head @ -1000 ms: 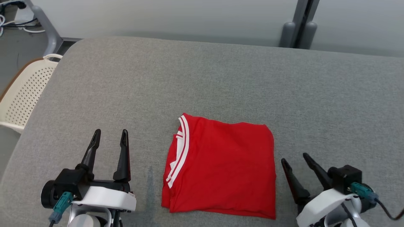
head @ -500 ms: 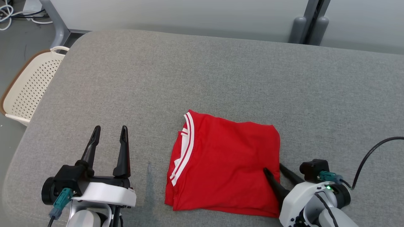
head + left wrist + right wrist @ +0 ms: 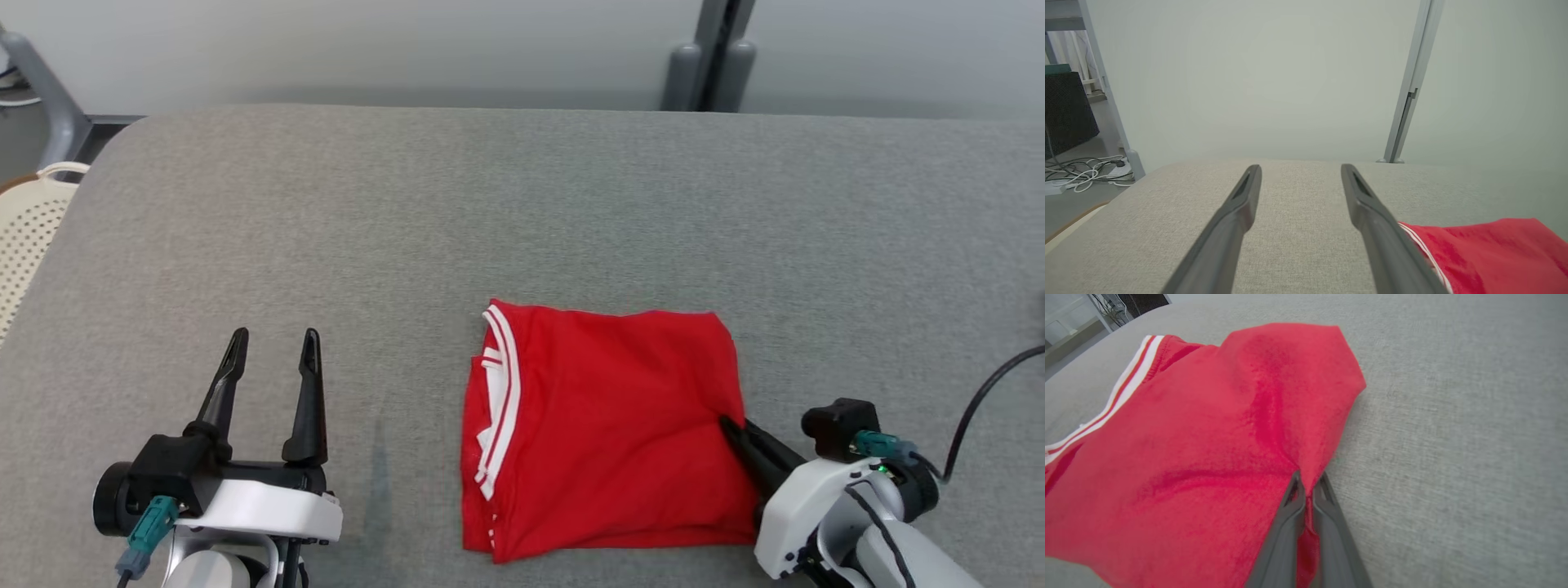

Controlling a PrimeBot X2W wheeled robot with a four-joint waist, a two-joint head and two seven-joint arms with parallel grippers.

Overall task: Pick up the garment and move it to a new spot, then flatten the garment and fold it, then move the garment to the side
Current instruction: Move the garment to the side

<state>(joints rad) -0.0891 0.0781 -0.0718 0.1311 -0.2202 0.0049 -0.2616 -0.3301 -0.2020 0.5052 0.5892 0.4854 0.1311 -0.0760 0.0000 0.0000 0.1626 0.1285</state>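
Right gripper (image 3: 726, 423) pinches folded garment (image 3: 612, 433) at its right edge, collar (image 3: 504, 384) facing left; left gripper (image 3: 275, 335) gapes.

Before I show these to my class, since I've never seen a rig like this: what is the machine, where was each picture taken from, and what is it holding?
A two-armed robot, seen by three cameras. The wide picture comes from its head, looking down on a grey padded surface. The other two come from its wrists, looking along each gripper's dark fingers. A folded red garment with white trim lies there. The left gripper is open and empty beside it. The right gripper is shut on the garment's right edge.
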